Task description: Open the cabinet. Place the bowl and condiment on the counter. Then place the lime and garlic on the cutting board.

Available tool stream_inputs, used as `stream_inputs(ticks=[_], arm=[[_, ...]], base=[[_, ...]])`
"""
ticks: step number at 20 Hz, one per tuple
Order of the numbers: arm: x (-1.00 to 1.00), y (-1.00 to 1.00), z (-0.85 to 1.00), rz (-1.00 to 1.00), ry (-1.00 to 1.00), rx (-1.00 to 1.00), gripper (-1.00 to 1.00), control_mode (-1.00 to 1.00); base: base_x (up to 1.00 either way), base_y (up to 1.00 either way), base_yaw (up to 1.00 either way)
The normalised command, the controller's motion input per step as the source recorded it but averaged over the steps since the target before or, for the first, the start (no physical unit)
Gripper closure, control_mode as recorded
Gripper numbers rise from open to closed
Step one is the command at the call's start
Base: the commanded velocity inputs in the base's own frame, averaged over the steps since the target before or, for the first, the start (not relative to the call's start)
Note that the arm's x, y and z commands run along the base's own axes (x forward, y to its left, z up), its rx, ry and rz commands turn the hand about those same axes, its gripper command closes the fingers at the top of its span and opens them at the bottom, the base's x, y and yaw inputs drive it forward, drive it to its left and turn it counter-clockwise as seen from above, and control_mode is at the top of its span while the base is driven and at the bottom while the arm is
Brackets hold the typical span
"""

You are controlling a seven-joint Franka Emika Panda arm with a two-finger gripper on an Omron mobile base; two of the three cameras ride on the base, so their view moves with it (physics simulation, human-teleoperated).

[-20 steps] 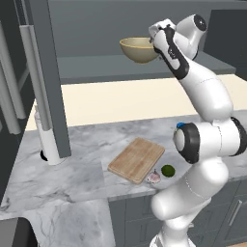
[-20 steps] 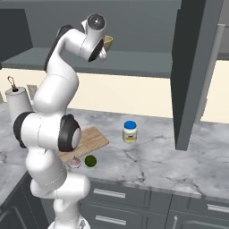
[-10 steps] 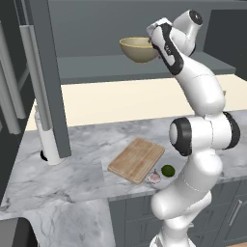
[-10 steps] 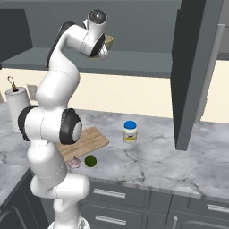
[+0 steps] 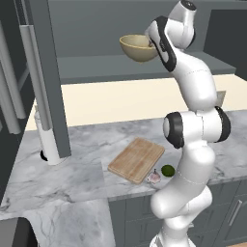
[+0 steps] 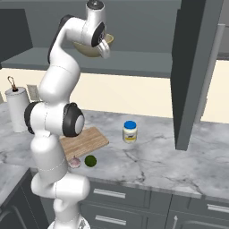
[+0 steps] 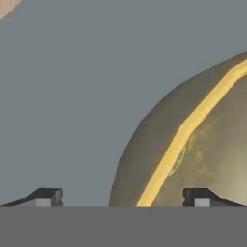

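the left base view shows the flat light brown wooden cutting board [image 5: 136, 159], the small pinkish-white garlic bulb [image 5: 154, 177] and the small dark green lime [image 5: 167, 170] on the marble bench [image 5: 72, 173]; the right base view adds the squat white blue-lidded jar [image 6: 129, 132]. the white arm reaches up to the cabinet shelf [image 5: 96, 65]. in the hand view the pincer [image 7: 123, 197] is released, fingertips straddling the rim of the wide tan-yellow bowl [image 7: 202, 149].

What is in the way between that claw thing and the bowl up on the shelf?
Nothing visible. The tool is open and right at the bowl on the cabinet shelf; in the hand view the bowl's rim runs up between its two fingertips, with only bare shelf beside it. The cabinet doors are already open.
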Motion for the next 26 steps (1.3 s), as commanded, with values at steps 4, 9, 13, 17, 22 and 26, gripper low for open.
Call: stream_inputs(ticks=[4,9,13,17,22,26], arm=[[0.15,0.00,0.00,0.01,0.25,-0.09,1.00,-1.00],[0.09,0.00,0.00,0.01,0.19,-0.07,1.00,-1.00],[0.11,0.03,0.00,0.00,0.09,-0.05,1.00,-1.00],[0.12,0.29,0.00,-0.01,-0.04,-0.03,1.00,-1.00],[-0.28,0.16,0.20,-0.11,-0.37,0.00,1.00,-1.00],[-0.95,0.00,0.27,-0.07,-0.45,0.00,1.00,-1.00]], base=[[0.00,0.00,0.00],[0.00,0.00,0.00],[0.00,0.00,0.00],[0.00,0.00,0.00],[0.00,0.00,0.00],[0.00,0.00,0.00]])
